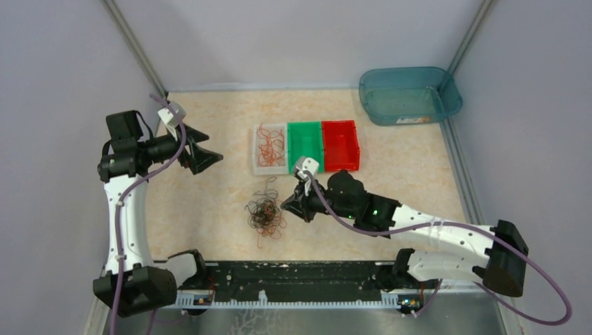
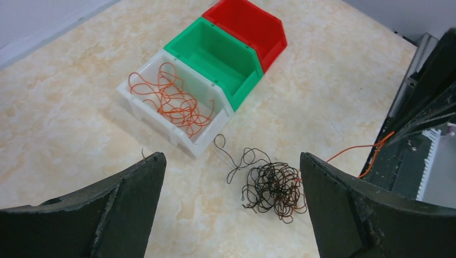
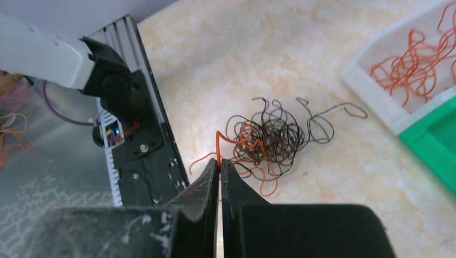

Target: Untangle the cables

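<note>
A pale marbled table (image 1: 419, 174) carries a white bin (image 1: 269, 169) with loose orange-red wires lying in it. In front of that bin, between it and the arms' bases, lie the cables (image 1: 265, 215) in one tangled clump, mostly dark with orange-red strands threaded through. The left gripper (image 2: 231, 157) hangs wide open and well apart from the clump, holding nothing. The right gripper (image 3: 220, 164), jaws pressed together, pinches one orange-red strand (image 3: 217, 142) at the clump's edge. With nothing pinning the clump, a pull would likely drag or tighten the whole knot. The hair-thin strand could also slip free.
</note>
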Tool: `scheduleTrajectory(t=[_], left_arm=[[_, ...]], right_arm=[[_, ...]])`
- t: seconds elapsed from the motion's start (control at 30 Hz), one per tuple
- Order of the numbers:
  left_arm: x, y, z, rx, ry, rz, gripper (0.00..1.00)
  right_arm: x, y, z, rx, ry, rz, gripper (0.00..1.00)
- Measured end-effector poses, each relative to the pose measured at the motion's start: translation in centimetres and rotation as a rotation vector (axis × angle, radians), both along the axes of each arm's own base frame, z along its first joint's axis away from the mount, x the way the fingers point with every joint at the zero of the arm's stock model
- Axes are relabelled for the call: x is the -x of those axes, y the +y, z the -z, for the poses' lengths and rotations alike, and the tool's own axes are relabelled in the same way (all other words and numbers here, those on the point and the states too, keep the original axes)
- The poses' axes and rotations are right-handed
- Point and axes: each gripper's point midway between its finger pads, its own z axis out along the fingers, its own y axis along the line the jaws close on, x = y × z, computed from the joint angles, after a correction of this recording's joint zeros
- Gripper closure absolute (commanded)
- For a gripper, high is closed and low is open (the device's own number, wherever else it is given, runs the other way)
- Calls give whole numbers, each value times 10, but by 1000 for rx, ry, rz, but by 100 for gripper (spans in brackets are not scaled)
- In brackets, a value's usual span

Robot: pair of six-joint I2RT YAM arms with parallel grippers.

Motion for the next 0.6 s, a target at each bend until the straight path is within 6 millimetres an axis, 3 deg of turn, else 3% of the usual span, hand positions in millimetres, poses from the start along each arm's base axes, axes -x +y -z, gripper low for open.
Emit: scheduleTrajectory(t=[0.47,0.6], left_arm=[[64,-36,-13,119,-22,245,1],[81,-47,-23,150,-39,300,1]], right_arm=[[-6,18,-169,-281,-194,-35,100],[-11,32,-194,-316,-224,-49,100]])
